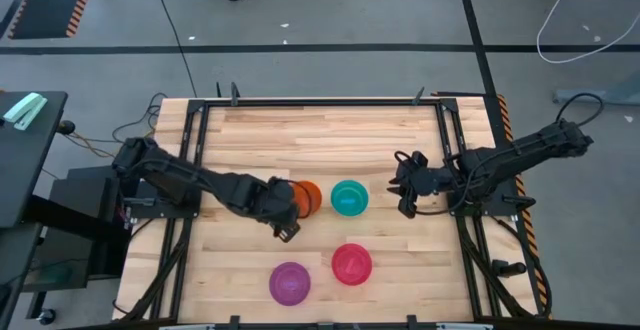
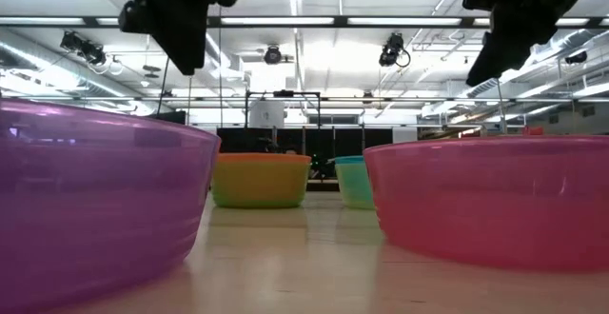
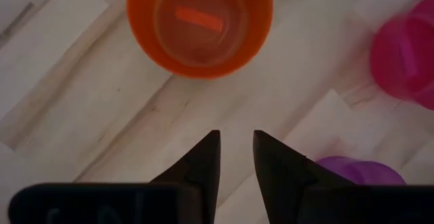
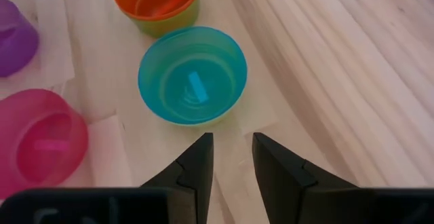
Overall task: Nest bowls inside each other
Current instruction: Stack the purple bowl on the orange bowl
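An orange bowl [image 1: 306, 196] sits upright on the table, its yellow-green outer wall showing in the low view [image 2: 260, 186]. Right beside it stands a blue-teal bowl [image 1: 349, 198] with a greenish outer wall [image 4: 192, 75]. A pink bowl [image 1: 352, 264] and a purple bowl [image 1: 290, 283] stand apart nearer the near edge. My left gripper [image 3: 236, 142] hovers above the table just near-left of the orange bowl [image 3: 200, 20], narrowly open and empty. My right gripper [image 4: 232, 142] hangs above the table right of the blue-teal bowl, narrowly open and empty.
The wooden table [image 1: 320, 130] has bare boards along its far half. Black frame rails [image 1: 452, 160] run down both sides, close to the arm bases. In the low view the purple bowl [image 2: 95, 200] and the pink bowl [image 2: 495, 200] stand closest to the near edge.
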`<control>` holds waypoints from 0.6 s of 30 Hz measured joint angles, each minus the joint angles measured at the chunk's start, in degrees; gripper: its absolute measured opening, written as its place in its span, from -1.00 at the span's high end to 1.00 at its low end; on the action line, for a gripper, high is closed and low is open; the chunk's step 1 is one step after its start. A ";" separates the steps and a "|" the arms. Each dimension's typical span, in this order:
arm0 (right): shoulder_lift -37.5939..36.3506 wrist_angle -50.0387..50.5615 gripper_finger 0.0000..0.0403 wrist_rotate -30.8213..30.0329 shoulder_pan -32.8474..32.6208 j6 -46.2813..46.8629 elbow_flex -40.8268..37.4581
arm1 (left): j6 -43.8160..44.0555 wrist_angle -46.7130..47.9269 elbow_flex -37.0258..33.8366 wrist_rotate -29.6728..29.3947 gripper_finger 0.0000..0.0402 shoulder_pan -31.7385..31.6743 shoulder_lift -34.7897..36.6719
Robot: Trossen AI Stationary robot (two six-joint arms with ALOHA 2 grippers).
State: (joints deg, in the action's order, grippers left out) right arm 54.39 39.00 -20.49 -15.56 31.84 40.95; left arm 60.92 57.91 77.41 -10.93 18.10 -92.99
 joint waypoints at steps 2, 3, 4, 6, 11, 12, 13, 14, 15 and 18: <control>0.00 0.02 0.45 -0.02 -0.40 0.62 0.00 | 0.77 0.00 0.00 -1.05 0.52 0.98 0.00; 0.00 0.02 0.45 0.00 -0.58 0.98 0.00 | 1.24 0.00 0.00 -1.53 0.53 1.42 0.00; 0.00 0.02 0.45 -0.01 -0.80 1.18 0.00 | 1.47 0.00 0.00 -1.99 0.54 1.77 0.00; 0.00 0.02 0.45 0.02 -0.89 1.25 0.00 | 1.50 0.00 0.00 -2.48 0.55 2.30 0.00; 0.00 0.02 0.45 0.02 -0.89 2.78 0.00 | 1.73 0.00 0.00 -2.77 0.58 2.98 0.00; 0.00 0.02 0.45 0.02 -0.89 3.03 0.00 | 2.07 0.00 0.00 -2.86 0.58 3.13 0.00; 0.00 0.02 0.45 0.01 -0.95 3.22 0.00 | 2.62 0.00 0.00 -2.99 0.58 3.30 0.00; 0.00 0.02 0.45 0.04 -1.21 3.52 0.00 | 3.04 0.02 0.00 -3.12 0.57 3.54 0.00; 0.00 0.02 0.45 0.15 -1.49 3.78 0.00 | 3.31 0.00 0.00 -3.22 0.57 3.89 0.00; 0.00 0.02 0.45 0.24 -2.79 4.17 0.00 | 4.51 0.00 0.00 -3.70 0.55 5.17 -0.79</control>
State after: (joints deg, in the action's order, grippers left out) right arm 54.39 39.02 -20.25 -18.34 36.01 40.95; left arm 65.43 57.91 77.40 -14.63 23.26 -93.78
